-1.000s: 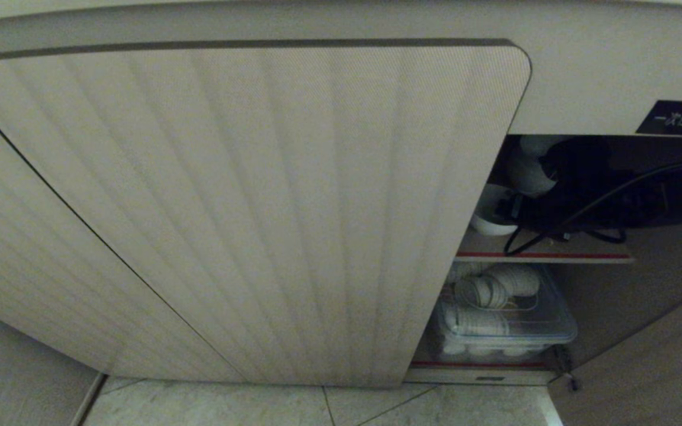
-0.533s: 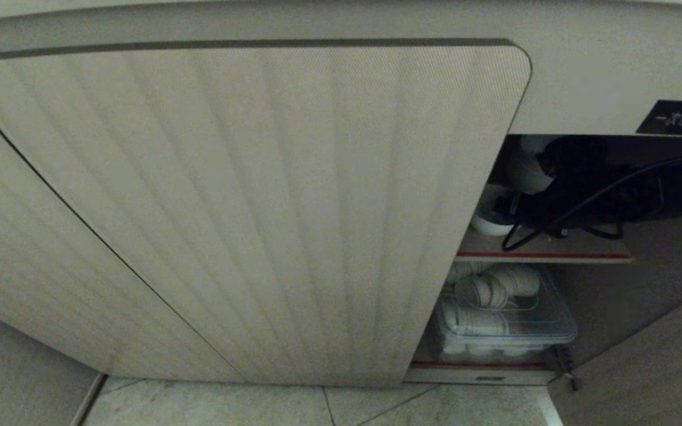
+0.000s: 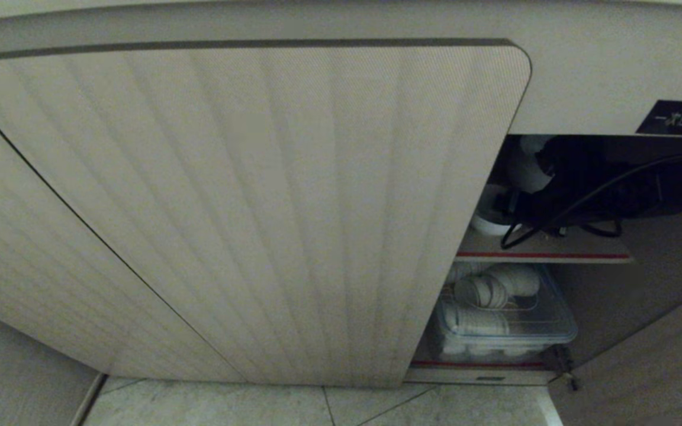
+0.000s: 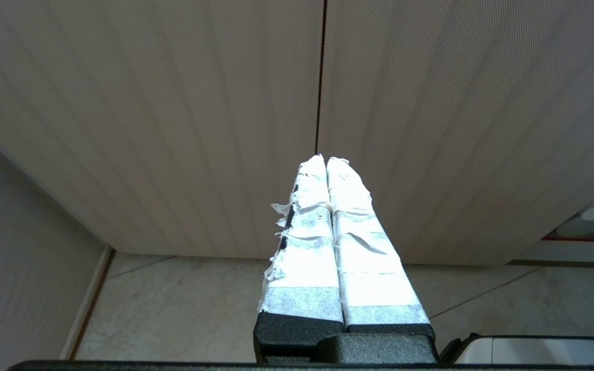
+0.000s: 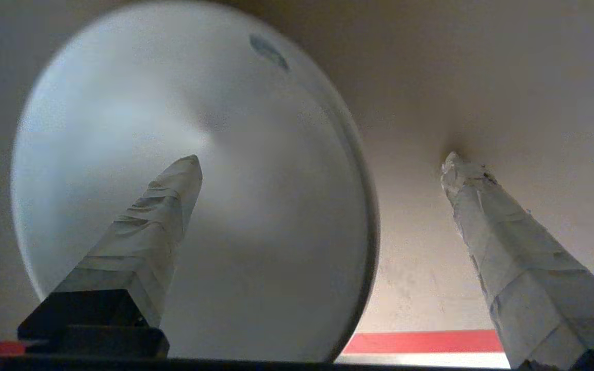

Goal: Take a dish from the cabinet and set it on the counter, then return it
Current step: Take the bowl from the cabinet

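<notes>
my right gripper (image 5: 323, 159) is spread wide inside the cabinet (image 3: 258, 207), one finger over the one white bowl (image 5: 256, 216) on the upper shelf, maybe touching; left gripper (image 4: 326, 159) is pinched closed outside.

A kitchen: a ribbed beige cabinet (image 3: 246, 207) on tiled floor (image 3: 317, 408) holds stacked white dishes (image 3: 489, 296).

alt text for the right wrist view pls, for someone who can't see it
The right hand is open, its two tape-wrapped fingers straddling the rim of a white bowl: one finger over the bowl's inside, the other outside above the brown shelf. A small grey mark sits inside the rim, and a red shelf edge crosses the foreground.
</notes>
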Available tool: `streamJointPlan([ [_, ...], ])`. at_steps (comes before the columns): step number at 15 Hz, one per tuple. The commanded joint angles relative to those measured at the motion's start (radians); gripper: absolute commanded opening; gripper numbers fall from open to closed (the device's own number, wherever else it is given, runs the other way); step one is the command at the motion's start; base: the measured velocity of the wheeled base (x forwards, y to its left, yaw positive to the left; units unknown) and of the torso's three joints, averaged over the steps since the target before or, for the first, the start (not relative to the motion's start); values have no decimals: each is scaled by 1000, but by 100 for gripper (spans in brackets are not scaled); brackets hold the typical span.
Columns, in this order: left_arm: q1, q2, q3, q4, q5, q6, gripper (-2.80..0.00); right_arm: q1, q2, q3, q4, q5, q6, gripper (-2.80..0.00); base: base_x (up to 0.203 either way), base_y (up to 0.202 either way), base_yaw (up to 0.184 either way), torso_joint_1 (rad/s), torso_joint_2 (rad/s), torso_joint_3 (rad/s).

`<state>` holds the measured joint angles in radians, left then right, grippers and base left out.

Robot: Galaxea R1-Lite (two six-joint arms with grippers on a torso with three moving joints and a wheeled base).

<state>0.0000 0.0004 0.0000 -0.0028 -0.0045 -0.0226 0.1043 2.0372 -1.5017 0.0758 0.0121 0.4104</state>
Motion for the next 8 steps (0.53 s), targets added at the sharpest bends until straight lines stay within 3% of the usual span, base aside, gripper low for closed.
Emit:
streamJointPlan([
  [1, 0, 0, 0, 0, 0, 0, -280, 0, 1, -14, 28, 0, 2, 0, 0, 0, 0, 0, 0, 0],
  [8, 0, 0, 0, 0, 0, 0, -280, 0, 9, -41, 87, 3, 2, 0, 0, 0, 0, 0, 0, 0],
])
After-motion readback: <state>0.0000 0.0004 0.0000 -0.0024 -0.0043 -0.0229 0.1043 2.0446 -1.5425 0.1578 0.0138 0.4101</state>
